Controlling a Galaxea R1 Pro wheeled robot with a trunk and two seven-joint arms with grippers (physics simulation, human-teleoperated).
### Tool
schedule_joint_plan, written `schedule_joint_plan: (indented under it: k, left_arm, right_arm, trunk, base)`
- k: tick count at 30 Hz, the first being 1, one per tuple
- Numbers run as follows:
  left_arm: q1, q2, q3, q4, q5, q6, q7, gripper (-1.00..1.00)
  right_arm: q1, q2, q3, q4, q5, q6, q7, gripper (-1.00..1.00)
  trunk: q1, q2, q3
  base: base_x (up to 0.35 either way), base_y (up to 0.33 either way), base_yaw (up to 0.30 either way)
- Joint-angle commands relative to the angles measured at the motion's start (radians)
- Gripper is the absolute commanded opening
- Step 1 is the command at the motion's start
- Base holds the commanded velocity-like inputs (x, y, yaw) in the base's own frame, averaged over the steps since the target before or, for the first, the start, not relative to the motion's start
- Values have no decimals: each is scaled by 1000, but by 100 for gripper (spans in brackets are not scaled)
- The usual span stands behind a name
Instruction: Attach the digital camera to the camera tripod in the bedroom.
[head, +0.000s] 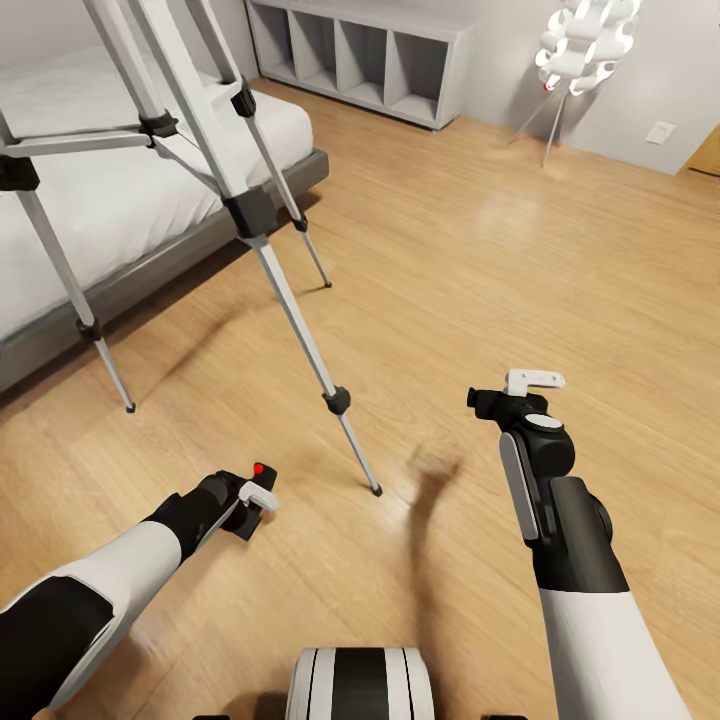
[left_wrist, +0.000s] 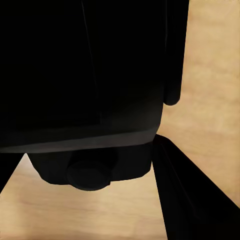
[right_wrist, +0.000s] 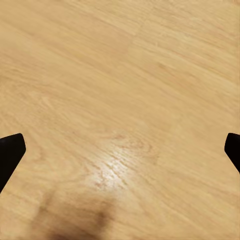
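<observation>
Gripping one digital camera (head: 256, 488) in left pincer (head: 250, 497), low over wood floor (head: 480, 260). Right pincer (head: 515, 392) spread wide. One camera tripod (head: 200, 130), three legs, beside one bed (head: 110, 190).

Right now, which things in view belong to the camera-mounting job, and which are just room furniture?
Job:
- digital camera, held in the left gripper
- camera tripod, standing on the floor beside the bed
- right gripper, open over bare floor

Just there:
- bed
- grey cubby shelf
- white floor lamp
</observation>
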Motion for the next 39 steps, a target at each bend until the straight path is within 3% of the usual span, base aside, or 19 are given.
schedule_joint_plan:
  k: [1, 21, 34, 39]
  left_arm:
    - [0, 1, -5, -3, -3, 4, -6, -100]
    - [0, 0, 0, -8, -3, 4, -6, -100]
    - [0, 2, -1, -10, -3, 4, -6, -100]
    - [0, 10, 1, -10, -3, 4, -5, -100]
  right_arm:
    - [-1, 0, 1, -1, 0, 5, -4, 100]
    - [-1, 3, 1, -1, -2, 4, -1, 100]
    - [-1, 3, 1, -1, -2, 4, -1, 100]
    - [-1, 3, 1, -1, -2, 4, -1, 100]
  trunk:
    - [0, 0, 0]
    - [0, 0, 11]
    - [0, 0, 31]
    - [-2, 1, 59]
  base:
    - [-1, 2, 0]
    - [0, 0, -24]
    - [0, 0, -95]
    - [0, 0, -95]
